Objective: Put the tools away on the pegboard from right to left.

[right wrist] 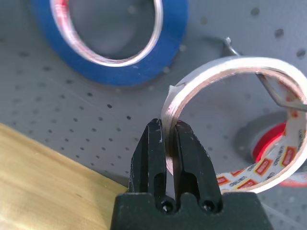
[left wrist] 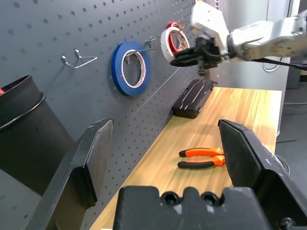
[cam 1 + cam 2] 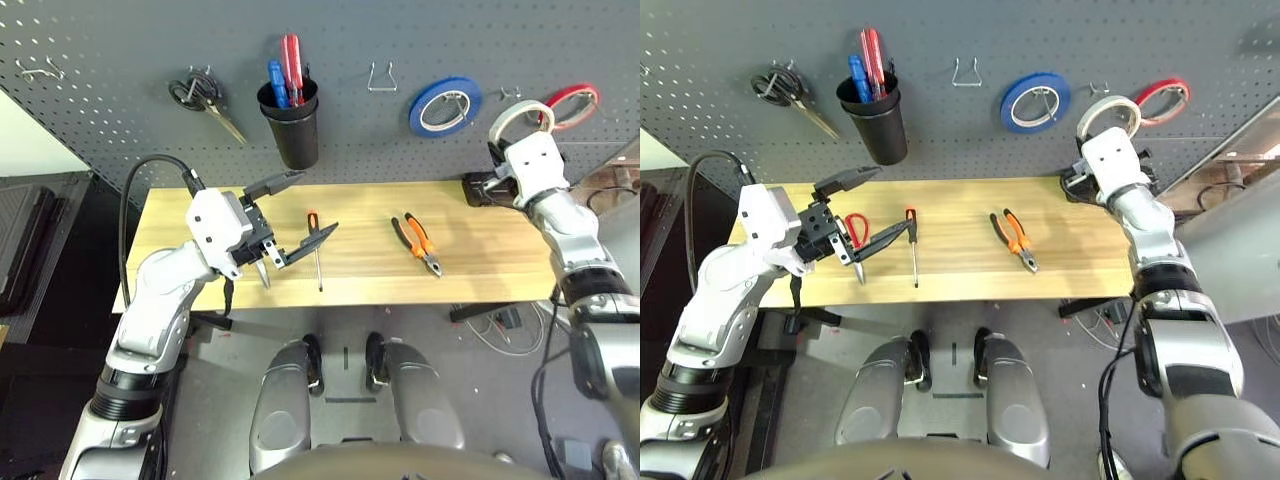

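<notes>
Your right gripper has its jaws clamped across the band of the whitish tape roll, pinching one wall of the ring so the roll stands up beyond the tips, face-on to the dark grey perforated pegboard. The relation that matters is ring to hook: a thin metal wire hook already shows inside the ring's opening, on the far side from the jaws. From these views I cannot tell whether the band is bearing on the wire or just hanging around it — judge that before you let go.

Past the roll sit the blue tape roll to one side and the red tape roll behind it; neither is yours to move.

Your left gripper hangs above the light wooden surface with its jaws wide apart, holding nothing. Just below them lie the red-handled scissors and the slim screwdriver with the black-orange handle, its long axis running away from the pegboard. The orange-and-black pliers lie further along, between the 2 arms. So 3 tools wait on the surface, and the left arm is nearer all but the pliers.
</notes>
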{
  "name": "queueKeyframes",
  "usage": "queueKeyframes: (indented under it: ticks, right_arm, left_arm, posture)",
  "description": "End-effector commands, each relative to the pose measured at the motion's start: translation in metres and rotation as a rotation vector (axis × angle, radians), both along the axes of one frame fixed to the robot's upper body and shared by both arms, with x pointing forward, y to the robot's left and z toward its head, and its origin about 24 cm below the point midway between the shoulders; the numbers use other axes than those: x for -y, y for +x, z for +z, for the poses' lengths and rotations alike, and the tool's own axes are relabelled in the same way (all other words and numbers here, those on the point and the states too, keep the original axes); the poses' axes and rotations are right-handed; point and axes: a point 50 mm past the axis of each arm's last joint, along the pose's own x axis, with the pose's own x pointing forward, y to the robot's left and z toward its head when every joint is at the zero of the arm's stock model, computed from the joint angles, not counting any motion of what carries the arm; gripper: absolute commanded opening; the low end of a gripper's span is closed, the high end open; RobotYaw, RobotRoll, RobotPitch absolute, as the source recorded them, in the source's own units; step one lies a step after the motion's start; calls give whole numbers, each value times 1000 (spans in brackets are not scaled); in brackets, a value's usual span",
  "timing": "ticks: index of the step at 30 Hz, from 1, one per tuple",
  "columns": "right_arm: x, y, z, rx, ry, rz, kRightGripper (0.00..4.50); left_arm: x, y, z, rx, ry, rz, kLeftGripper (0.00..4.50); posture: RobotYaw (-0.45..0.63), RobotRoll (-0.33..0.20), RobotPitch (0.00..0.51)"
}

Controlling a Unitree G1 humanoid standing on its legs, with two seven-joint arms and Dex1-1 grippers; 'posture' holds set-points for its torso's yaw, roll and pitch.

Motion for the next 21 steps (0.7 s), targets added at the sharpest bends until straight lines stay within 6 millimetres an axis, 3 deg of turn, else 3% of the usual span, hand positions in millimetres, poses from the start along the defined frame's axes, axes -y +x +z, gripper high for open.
queueKeyframes:
  ticks: [1,10,16,21]
  right_arm:
    - [4,1,-8,-33,78,-50,978]
    - [14,-10,22,93,83,135,4318]
    - [16,-47,19,-66,57,316,4462]
    - [5,-81,-3,-448,67,338,4462]
  left_arm:
    - [4,-4,-3,-12,9,0,4500]
    - [-1,-4,-11,-39,24,43,4500]
    - [-9,-10,-27,-86,121,47,4500]
    - [-14,-19,-43,-157,208,20,4500]
  posture:
    - [70,0,168]
    - [77,0,214]
    - [73,0,247]
    - [61,0,294]
